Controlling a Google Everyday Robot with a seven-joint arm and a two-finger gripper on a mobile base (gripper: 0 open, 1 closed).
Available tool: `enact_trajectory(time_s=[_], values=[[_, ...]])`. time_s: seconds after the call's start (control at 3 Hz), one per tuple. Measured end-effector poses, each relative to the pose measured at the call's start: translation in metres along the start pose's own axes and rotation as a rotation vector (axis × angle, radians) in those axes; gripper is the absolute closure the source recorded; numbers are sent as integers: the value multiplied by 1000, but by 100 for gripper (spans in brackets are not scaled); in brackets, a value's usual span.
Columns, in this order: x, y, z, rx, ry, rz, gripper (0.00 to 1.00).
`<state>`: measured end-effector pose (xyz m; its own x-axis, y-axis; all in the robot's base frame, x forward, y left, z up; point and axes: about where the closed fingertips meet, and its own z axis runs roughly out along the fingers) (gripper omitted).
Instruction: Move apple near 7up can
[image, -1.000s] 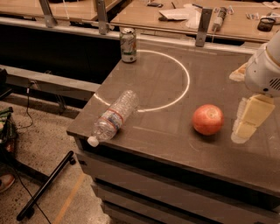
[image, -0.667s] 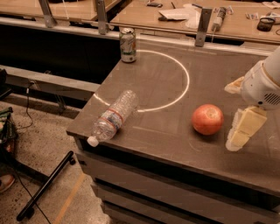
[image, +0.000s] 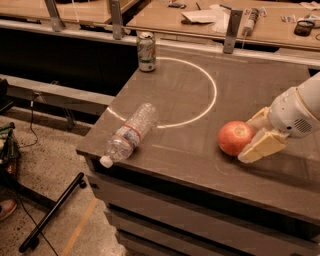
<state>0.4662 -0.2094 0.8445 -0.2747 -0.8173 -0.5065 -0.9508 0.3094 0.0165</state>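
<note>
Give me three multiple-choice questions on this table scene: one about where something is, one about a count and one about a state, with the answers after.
1. Where does the can stand?
A. at the table's near right corner
B. at the table's far left corner
C. at the table's near left corner

2. How many plastic bottles are on the table?
A. three
B. two
C. one

3. What state is the gripper in?
A. open at the right side of the apple
B. shut on the can
C. raised over the can

Answers:
1 B: the can is upright at the far left corner, well away from the apple.
2 C: a single clear bottle lies on its side near the left edge.
3 A: its fingers stand apart, one on either side of the apple's right part.
</note>
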Motion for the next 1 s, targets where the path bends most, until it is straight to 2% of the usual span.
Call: enact_trajectory(time_s=[0.33, 0.67, 1.0], values=[[-7, -1, 10, -59, -103, 37, 77], [-12, -6, 11, -126, -202, 84, 100], [-11, -11, 7, -155, -263, 116, 100]])
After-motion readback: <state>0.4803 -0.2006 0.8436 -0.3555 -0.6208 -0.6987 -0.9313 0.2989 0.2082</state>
